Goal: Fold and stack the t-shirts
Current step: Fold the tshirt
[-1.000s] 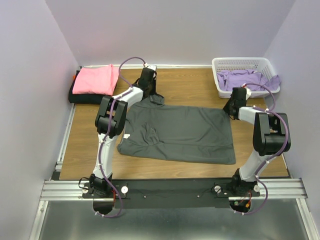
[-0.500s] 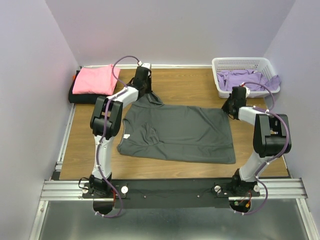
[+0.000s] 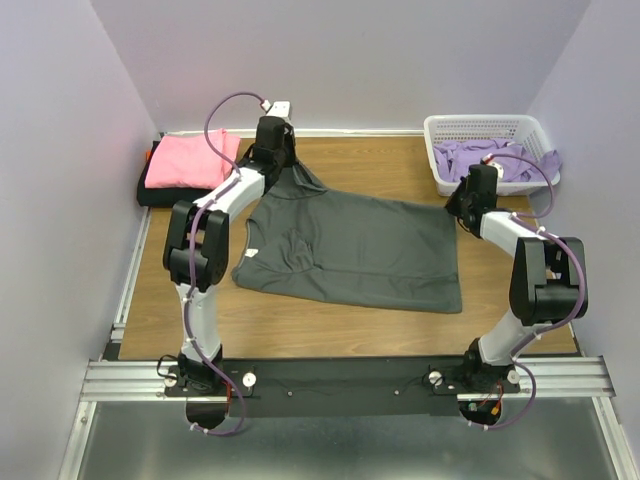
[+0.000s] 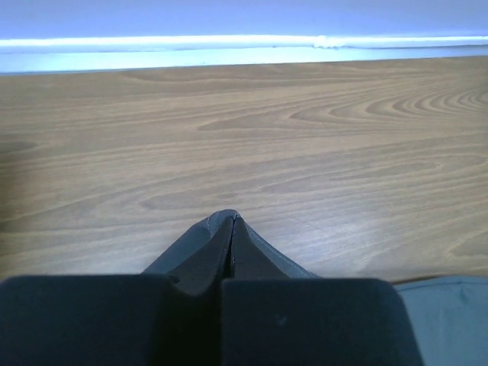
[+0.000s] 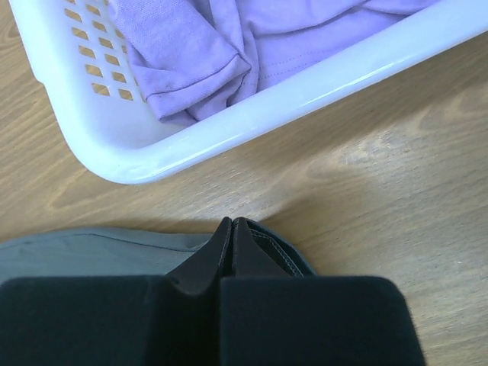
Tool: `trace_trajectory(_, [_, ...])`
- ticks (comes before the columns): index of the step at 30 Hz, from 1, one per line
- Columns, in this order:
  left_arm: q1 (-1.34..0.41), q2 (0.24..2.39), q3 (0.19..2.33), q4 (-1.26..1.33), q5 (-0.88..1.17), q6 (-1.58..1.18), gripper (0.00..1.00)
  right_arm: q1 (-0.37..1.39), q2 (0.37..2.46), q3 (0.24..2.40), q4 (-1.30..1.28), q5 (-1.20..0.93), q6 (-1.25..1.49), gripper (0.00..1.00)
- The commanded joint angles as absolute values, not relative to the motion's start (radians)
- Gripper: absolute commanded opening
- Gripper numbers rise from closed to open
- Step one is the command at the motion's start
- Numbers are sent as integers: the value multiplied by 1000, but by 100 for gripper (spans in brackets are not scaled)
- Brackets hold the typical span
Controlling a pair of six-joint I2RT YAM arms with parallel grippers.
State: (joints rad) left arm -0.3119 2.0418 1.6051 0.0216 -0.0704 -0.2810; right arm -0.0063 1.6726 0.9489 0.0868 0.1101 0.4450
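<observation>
My left pincer (image 3: 284, 168) pinches the far left corner of the charcoal t-shirt (image 3: 350, 250), cloth tented up there; my right pincer (image 3: 457, 207) grips its far right corner. The rest lies spread on the tabletop (image 3: 380, 165). Far left, a folded pink t-shirt (image 3: 187, 158) sits on a black t-shirt (image 3: 160, 196); far right, lavender t-shirts (image 3: 480, 158) fill the white basket (image 3: 478, 126).

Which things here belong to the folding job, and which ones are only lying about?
Job: grey t-shirt, pinched by the left gripper and right gripper; pink t-shirt folded on the black t-shirt; lavender t-shirts.
Lying about: white basket holding the lavender ones; wooden table.
</observation>
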Motion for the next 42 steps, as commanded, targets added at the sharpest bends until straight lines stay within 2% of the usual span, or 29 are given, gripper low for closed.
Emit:
trace_trajectory(1, [-302, 1953, 1516, 63, -77, -298, 0, -2, 1644, 962, 83, 87, 429, 2])
trace_trajectory(16, [-304, 1655, 1059, 235, -46, -364, 0, 35, 1476, 821, 61, 129, 419, 2])
trace_trajectory(22, [-305, 1465, 896, 270, -37, -402, 0, 37, 1372, 741, 32, 167, 407, 2])
trace_trajectory(31, [-328, 1254, 709, 278, -5, -428, 0, 37, 1293, 677, 5, 195, 403, 2])
trace_trajectory(42, [-364, 1097, 562, 261, 8, -462, 0, 38, 1174, 601, -55, 195, 414, 2])
